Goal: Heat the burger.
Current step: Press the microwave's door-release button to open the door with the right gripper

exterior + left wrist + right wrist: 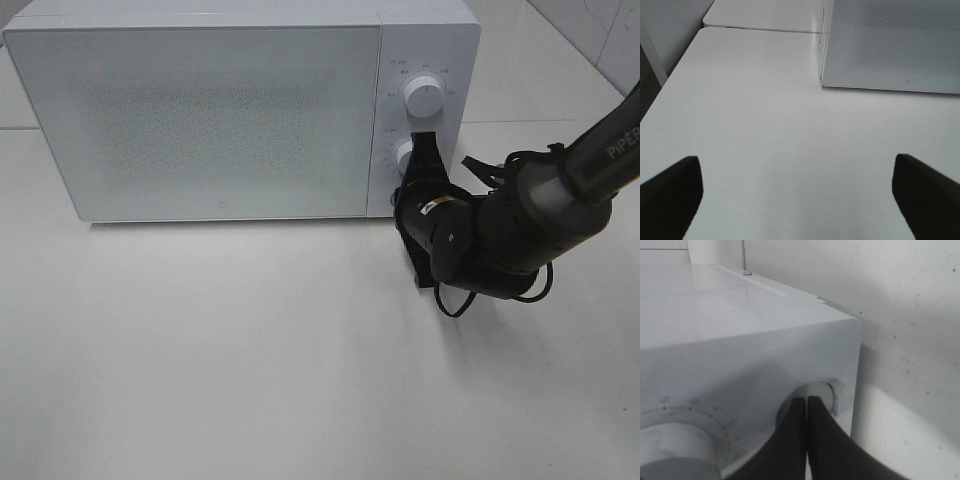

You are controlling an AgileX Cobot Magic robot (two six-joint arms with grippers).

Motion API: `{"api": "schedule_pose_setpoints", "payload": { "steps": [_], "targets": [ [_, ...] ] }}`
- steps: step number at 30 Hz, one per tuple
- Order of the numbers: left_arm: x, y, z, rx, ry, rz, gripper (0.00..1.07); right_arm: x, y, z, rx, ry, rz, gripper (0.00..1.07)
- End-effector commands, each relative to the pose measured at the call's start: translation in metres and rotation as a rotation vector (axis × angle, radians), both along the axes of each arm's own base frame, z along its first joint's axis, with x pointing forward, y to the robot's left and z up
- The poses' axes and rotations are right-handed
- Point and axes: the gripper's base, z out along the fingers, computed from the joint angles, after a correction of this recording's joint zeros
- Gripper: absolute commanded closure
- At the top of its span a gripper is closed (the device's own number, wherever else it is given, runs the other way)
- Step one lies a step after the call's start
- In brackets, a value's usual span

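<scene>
Starting at the right gripper [418,142], how does it stand?

— Clenched: in the right wrist view its two dark fingers [790,440] lie pressed together with only a hairline between them, nothing gripped. Their tips sit at the lower knob [404,156] of the microwave [200,110]; whether they press on it I cannot tell.

And the left gripper [796,162]?

— Released. Its two fingers stand wide apart at the edges of the left wrist view, above bare table [780,125], with nothing between them.

Where is the burger, and which way does its long axis run?

— It shows in no view. The microwave door [195,115] is shut and its frosted, dotted panel gives no sight of the inside, so place, heading and axis cannot be told.

Counts?

— One microwave, two white knobs, the upper knob [425,97] directly above the lower; two grippers, one arm [560,180] in the high view, reaching in from the right.

Room to move?

— The white table before the door lies open across its whole width. The right arm's wrist hangs just before the control panel [445,60]. From the left wrist, the microwave's front corner [822,82] stands well ahead of the left gripper, a seam [765,29] crosses the tabletop up to the microwave's side, and the table's edge [675,80] runs along the side away from the microwave.
</scene>
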Motion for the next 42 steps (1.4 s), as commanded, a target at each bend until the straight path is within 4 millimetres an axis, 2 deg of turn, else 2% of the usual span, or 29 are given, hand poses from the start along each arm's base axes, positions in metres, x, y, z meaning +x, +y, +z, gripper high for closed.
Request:
{"api": "schedule_pose_setpoints", "payload": {
  "steps": [1,8,20,24,35,42],
  "targets": [
    [-0.002,0.000,-0.001,-0.002,-0.020,0.004,0.09,0.010,-0.001,0.020,0.011,-0.125,-0.021,1.07],
    [-0.002,0.000,-0.001,-0.002,-0.020,0.004,0.09,0.013,-0.004,0.028,0.014,-0.213,-0.057,1.07],
    [-0.002,0.000,-0.001,-0.002,-0.020,0.004,0.09,0.034,0.000,0.056,0.030,-0.428,-0.136,1.07],
    [-0.002,0.000,-0.001,-0.002,-0.020,0.004,0.09,0.047,0.001,0.063,0.020,-0.503,-0.159,1.07],
    [-0.002,0.000,-0.001,-0.002,-0.020,0.004,0.09,0.049,0.001,0.064,-0.010,-0.497,-0.164,1.07],
    [-0.002,0.000,-0.001,-0.002,-0.020,0.004,0.09,0.047,0.004,0.059,0.001,-0.413,-0.132,1.07]
  ]
}}
